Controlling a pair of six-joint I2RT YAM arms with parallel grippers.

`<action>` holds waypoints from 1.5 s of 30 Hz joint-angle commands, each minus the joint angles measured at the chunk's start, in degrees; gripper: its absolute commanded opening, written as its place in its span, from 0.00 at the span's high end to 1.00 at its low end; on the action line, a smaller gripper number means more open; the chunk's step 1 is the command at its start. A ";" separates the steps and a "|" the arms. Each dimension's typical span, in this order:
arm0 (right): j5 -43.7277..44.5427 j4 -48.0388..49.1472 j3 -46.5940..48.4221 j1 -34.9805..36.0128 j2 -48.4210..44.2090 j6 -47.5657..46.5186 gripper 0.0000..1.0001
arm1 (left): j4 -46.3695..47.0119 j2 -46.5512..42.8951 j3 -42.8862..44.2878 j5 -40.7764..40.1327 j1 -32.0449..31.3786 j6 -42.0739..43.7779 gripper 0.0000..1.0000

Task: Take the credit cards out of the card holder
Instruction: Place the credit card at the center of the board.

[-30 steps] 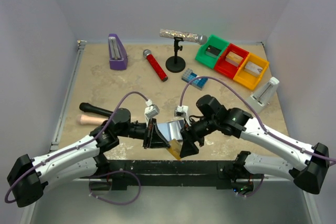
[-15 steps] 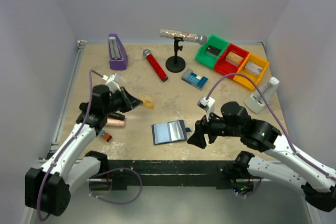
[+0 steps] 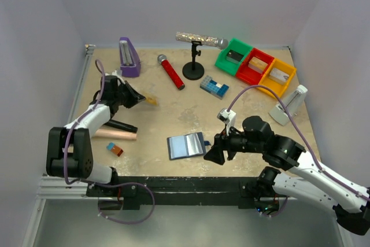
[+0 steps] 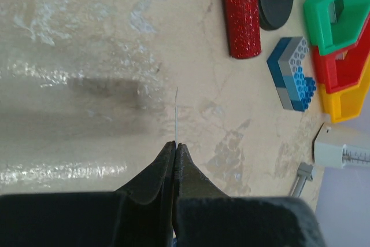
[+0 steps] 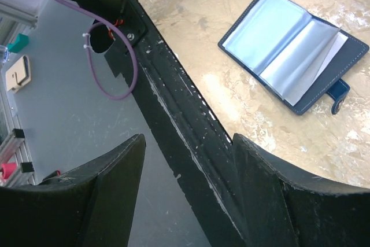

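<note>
left tool (image 3: 143,99), pinching the thin gold card (image 3: 152,101) at upper left, should lower it flat to the beige desk (image 3: 191,114) before releasing; open dark-blue bifold card holder (image 3: 186,146) lies lower centre beside the spread right tool (image 3: 210,154).

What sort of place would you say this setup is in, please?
Probably a robotics lab test cell: two arms bolted to a walled table, with unrelated props like a red microphone and coloured bins scattered around.

Probably a lab; walled robot table (image 3: 185,117)
</note>
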 commanded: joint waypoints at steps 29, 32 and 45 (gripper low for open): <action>-2.77 4.92 -1.20 0.00 3.03 0.10 0.34 | 2.91 16.40 10.55 5.00 6.96 7.01 0.65; -2.33 4.57 -1.37 0.00 3.20 0.10 0.34 | 1.86 15.61 11.34 4.91 7.22 7.09 0.57; 12.77 2.54 -1.28 0.00 7.41 1.95 0.28 | -2.45 -12.66 0.11 -7.19 1.63 3.23 0.40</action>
